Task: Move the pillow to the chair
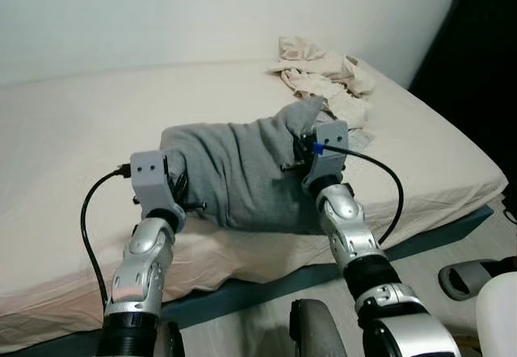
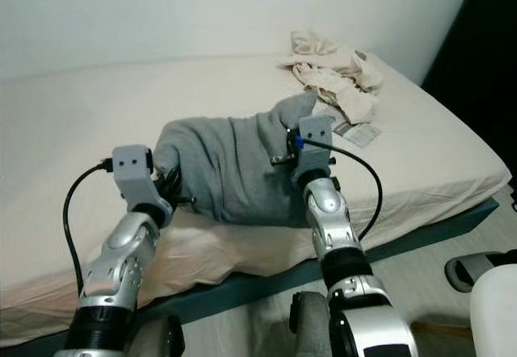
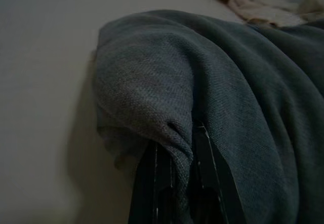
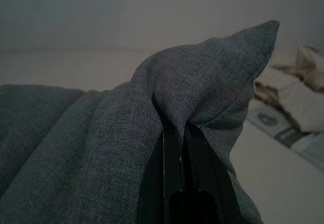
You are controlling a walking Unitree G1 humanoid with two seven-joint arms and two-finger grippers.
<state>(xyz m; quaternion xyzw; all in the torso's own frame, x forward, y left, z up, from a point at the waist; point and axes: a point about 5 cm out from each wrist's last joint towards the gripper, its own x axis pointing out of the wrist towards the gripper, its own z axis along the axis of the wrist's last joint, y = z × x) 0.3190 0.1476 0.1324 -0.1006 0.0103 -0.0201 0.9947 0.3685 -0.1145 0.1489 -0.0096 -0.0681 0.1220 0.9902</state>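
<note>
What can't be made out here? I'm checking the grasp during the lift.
- Left end effector: the grey pillow drapes over its fingertips in the left wrist view.
- Pillow underside: hidden in both eye views.
- Crumpled beige cloth: too bunched to identify.

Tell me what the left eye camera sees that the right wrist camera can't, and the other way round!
The left eye view takes in much of the bed, both silver arms, and the left gripper at the pillow's other end. The right wrist view gives the close-up: the right gripper pinching a fold of fabric below the pillow's pointed corner. Both show the grey pillow and the crumpled cloth beyond it.
</note>
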